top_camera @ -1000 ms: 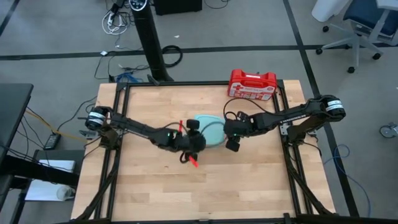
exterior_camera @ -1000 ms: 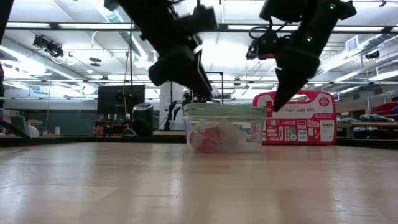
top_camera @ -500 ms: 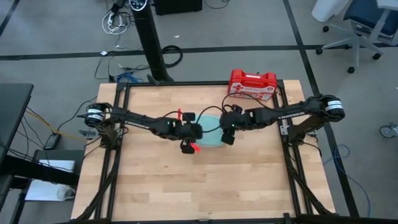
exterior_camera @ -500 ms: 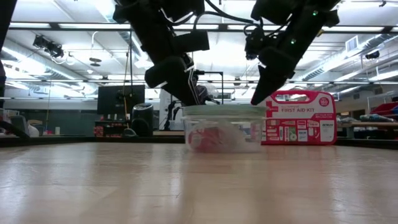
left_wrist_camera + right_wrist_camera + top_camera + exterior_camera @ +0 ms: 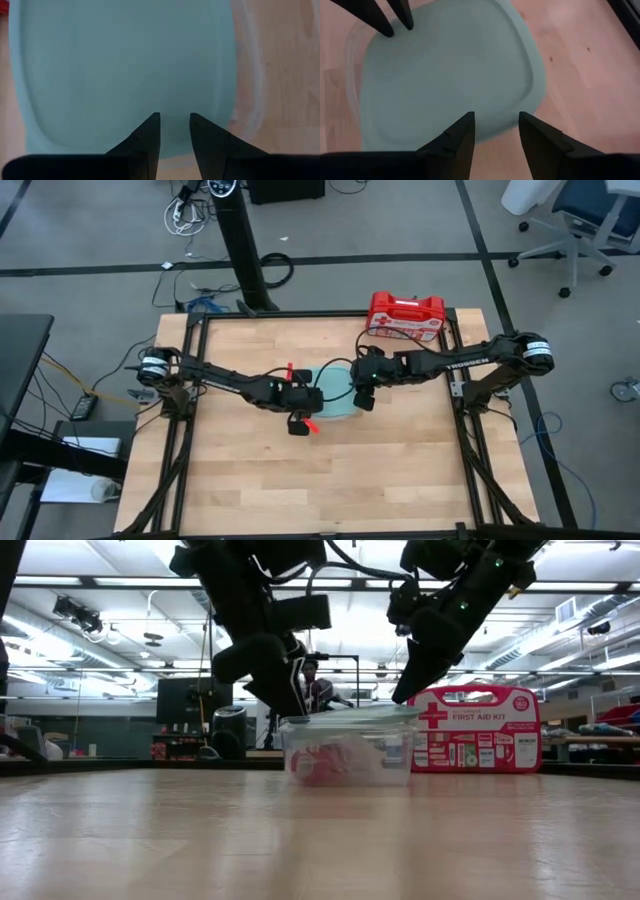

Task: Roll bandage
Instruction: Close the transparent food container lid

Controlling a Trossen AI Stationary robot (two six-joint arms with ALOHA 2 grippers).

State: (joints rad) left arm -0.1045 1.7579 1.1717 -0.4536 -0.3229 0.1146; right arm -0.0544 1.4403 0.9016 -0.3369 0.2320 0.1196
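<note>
A clear plastic container [image 5: 345, 752] stands on the table's middle, under a pale teal lid [image 5: 337, 392]. Through the clear wall I see the red bandage [image 5: 318, 764] lying inside. The lid lies slanted, its left end lower than its right end. My left gripper [image 5: 173, 120] points down at the lid's left part, fingers a narrow gap apart. My right gripper [image 5: 495, 120] is open and points down over the lid's right edge [image 5: 405, 710]. My left gripper comes from above, slanting, and its fingertips [image 5: 288, 710] meet the lid's left edge [image 5: 296, 721], which sits lower than the other end. My right gripper's fingertips [image 5: 398, 698] stand just above the lid's right part; I cannot tell whether they touch it.
A red hard first-aid case [image 5: 405, 315] stands at the table's far edge, right of the middle, behind the container in the low view [image 5: 480, 730]. Bare wood lies toward the near edge [image 5: 330, 480].
The left gripper has come down toward the lid, and the right one has risen a little and moved toward the left. The container has slid a little toward the table's left, and the lid now lies slanted, left end down.
</note>
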